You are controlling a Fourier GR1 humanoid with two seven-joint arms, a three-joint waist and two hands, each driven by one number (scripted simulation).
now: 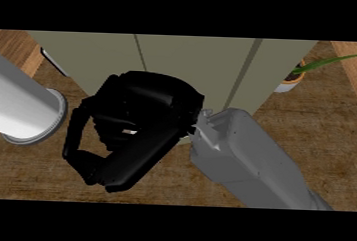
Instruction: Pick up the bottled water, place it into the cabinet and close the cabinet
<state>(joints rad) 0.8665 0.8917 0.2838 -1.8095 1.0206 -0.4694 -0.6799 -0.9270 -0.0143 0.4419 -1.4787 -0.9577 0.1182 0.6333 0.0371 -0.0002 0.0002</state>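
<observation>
In front of the grey-green cabinet [183,57], the right hand [133,133] hangs close under the head camera with its fingers curled inward, and no bottled water can be made out anywhere.

Whether those curled fingers enclose the bottle cannot be told: the black palm and thumb hide most of whatever might sit inside, and only a pale sliver shows there, too small to identify. The left hand itself is out of view; only a pale cylinder with a round base crosses the left edge. The likely risk is at the doors: they look nearly closed, with a thin seam between them, and a hand this near could catch a door's edge and leave it ajar. The counter [171,187] is brown wood grain, and a small potted plant [301,74] stands just beside the cabinet's right side.
</observation>
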